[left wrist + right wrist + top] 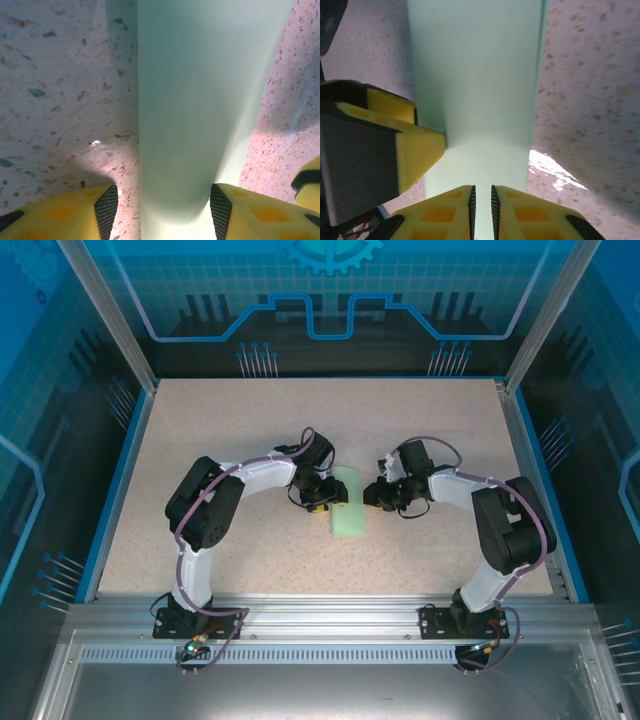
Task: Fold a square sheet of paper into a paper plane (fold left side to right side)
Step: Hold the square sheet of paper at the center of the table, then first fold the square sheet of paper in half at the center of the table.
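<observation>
1. One pale mint-green sheet of paper (pixel 349 503), thin and plain, lies folded into a narrow oblong strip at the middle of the table, its long side running away from the arm bases.
2. Two grippers with yellow fingers and black pads meet it, one from each side.
3. The left gripper (pixel 162 210) stands open. Its two pads (pixel 106 205) are well apart and the strip runs between them.
4. The right gripper (pixel 482 207) has its two fingers drawn almost together, with a thin slit left between the pads. Green paper shows in the slit, but I cannot tell whether they pinch it.
5. One yellow fingertip of the left gripper touches the strip's edge in the right wrist view.
6. Two black-and-white arms, the left arm (pixel 205 505) and the right arm (pixel 510 525), bend inward toward the strip.
7. One speckled beige table (pixel 230 420) with a blue border carries it all.
</observation>
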You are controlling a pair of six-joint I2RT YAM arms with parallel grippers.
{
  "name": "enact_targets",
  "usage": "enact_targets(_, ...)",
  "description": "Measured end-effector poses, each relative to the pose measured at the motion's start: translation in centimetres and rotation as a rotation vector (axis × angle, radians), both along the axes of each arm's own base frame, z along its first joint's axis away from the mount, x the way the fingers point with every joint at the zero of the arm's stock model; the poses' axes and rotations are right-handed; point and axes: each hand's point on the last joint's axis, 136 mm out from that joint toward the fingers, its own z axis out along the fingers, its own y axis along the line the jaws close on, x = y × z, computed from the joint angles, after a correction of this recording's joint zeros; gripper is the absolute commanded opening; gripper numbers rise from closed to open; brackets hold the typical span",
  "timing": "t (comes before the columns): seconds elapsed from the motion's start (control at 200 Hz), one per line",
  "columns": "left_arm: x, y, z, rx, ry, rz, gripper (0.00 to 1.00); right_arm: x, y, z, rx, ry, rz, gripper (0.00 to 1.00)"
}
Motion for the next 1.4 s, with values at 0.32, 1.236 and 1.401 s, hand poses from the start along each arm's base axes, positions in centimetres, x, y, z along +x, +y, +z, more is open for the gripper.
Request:
enact_targets(0.32, 0.0, 0.0, 0.0, 0.002, 0.003, 0.0, 0.57, -1.1, 1.1, -1.7, -0.013, 0.055, 0.03, 0.17)
enact_targets(1.236, 0.5, 1.0, 3.5, 0.025, -0.099, -0.009, 0.65, -1.8, 0.5, -3.6, -0.095, 0.162, 0.046, 0.16)
enact_targets(1.401, 0.7, 0.8, 8.8, -0.059, -0.217, -0.017, 0.51, -1.8, 0.5, -3.7, -0.1, 0.168, 0.046, 0.16)
